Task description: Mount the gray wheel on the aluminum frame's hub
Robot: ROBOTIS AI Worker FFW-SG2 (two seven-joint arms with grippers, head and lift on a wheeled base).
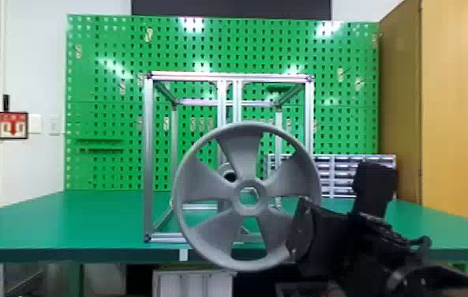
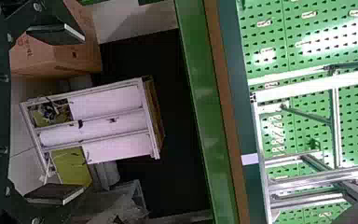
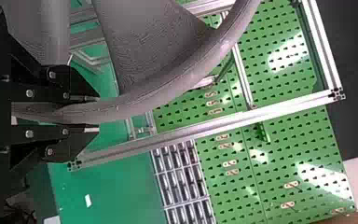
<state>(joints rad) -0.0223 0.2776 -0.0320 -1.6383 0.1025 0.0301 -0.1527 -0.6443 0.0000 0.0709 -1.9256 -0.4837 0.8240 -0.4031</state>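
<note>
R gripper [image 1: 299, 233] pinches gray wheel [image 1: 240, 152] at R rim; wheel upright, bore axis approx. near–far, on near side of alum. frame [image 1: 148, 158], R of ctr. L gripper [image 2: 56, 113] spread.

Matt gray plastic-looking wheel [image 1: 240, 152], shiny metal aluminum frame [image 1: 148, 158], glossy green pegboard [image 1: 102, 47]

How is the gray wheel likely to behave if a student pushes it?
The gray wheel would probably roll if stood on its round rim. It looks stiff: the rim shows no sag, though the right end effector grips just one side. Gaps between spokes suggest lightness.
</note>
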